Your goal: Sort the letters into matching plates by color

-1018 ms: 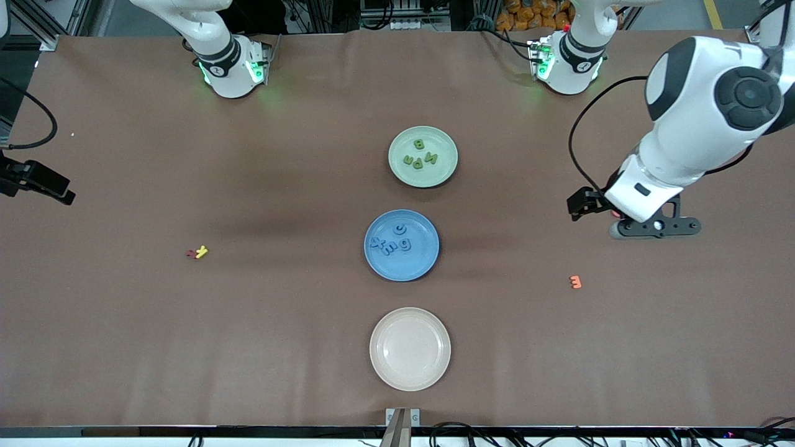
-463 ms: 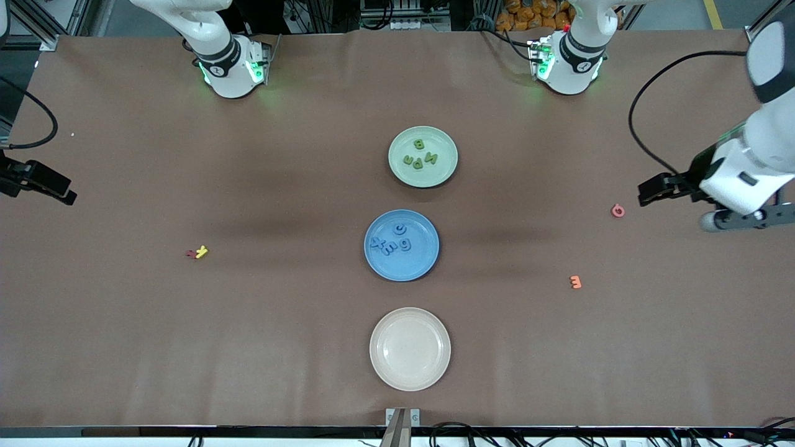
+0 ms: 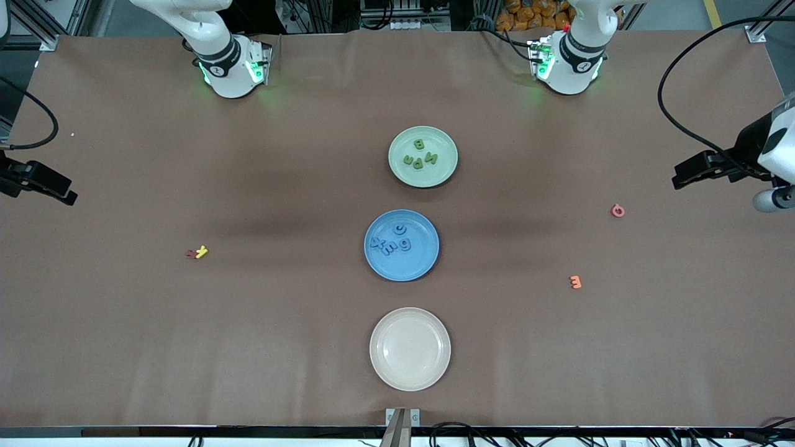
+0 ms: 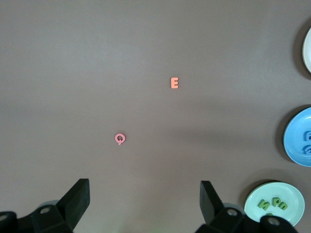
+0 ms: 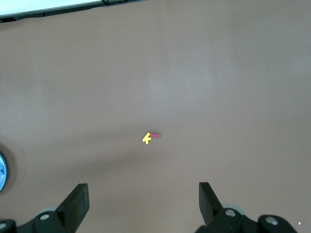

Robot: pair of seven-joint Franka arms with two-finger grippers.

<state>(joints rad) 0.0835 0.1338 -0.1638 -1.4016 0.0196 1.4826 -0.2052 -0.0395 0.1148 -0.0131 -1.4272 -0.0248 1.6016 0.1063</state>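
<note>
4 green letters (image 3: 420,155) in green plate (image 3: 397,169), 4 blue letters (image 3: 391,241) in blue plate (image 3: 422,264)

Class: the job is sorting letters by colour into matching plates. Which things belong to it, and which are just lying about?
Belong: green letters, green plate, blue letters, blue plate.
Lying about: cream plate, pink letter, orange letter, yellow letter, red letter.

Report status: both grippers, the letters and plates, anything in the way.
Left gripper open, empty, at the left arm's table end. Right gripper open, empty, waiting. Green letters in green plate; blue letters in blue plate. Nothing obstructing.
</note>
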